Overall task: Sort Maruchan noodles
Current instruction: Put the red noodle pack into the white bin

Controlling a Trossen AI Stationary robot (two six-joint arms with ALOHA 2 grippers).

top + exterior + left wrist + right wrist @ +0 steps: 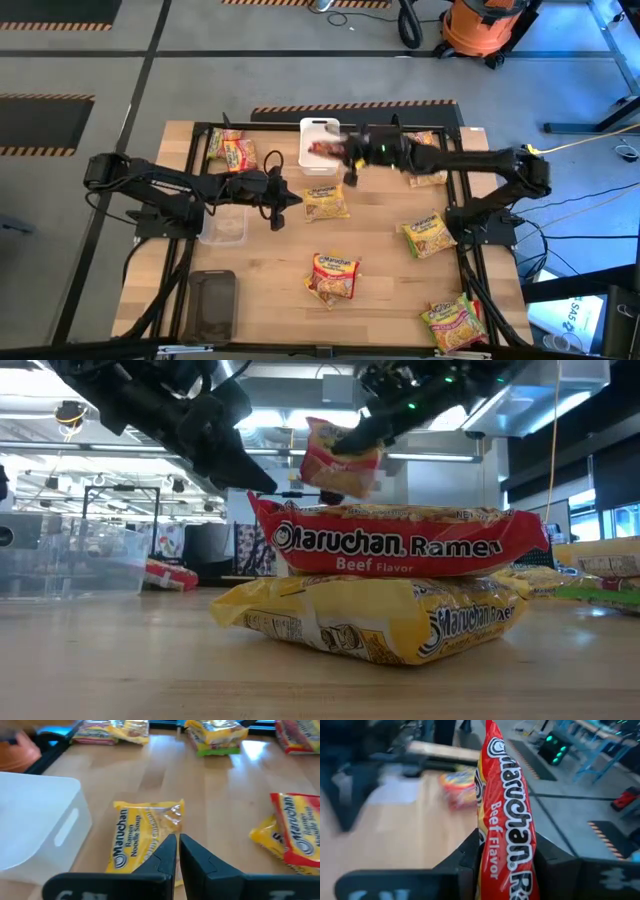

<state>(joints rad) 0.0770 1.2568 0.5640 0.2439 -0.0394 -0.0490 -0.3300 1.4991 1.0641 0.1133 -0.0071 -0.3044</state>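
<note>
Over the far middle of the tabletop (380,250), just above the white bin (318,135), the right gripper (347,152) hangs in the air with its fingers (465,855) clenched on a red beef-flavor packet (506,820) — the packet stands on edge between them in the right wrist view, and in the low view it dangles clear of everything beneath it. The left gripper (287,198) sits lower and nearer the tabletop's middle, fingers (167,852) pressed together and grasping nothing, their tips just beside a yellow packet (326,203) that lies flat on the wood next to the white bin. The other Maruchan noodles are scattered about: a pair of packets (231,150) at the far left corner, a stack of two (332,276) near the front middle — a red beef packet resting on a yellow one, as the low view shows — a green-banded packet (428,235) toward the right side, another pile (455,322) at the near right corner, and two further packets (428,178) partly hidden under the right arm. A clear bin (224,224) sits beneath the left arm, and a dark tray (211,304) lies at the near left of the tabletop.
</note>
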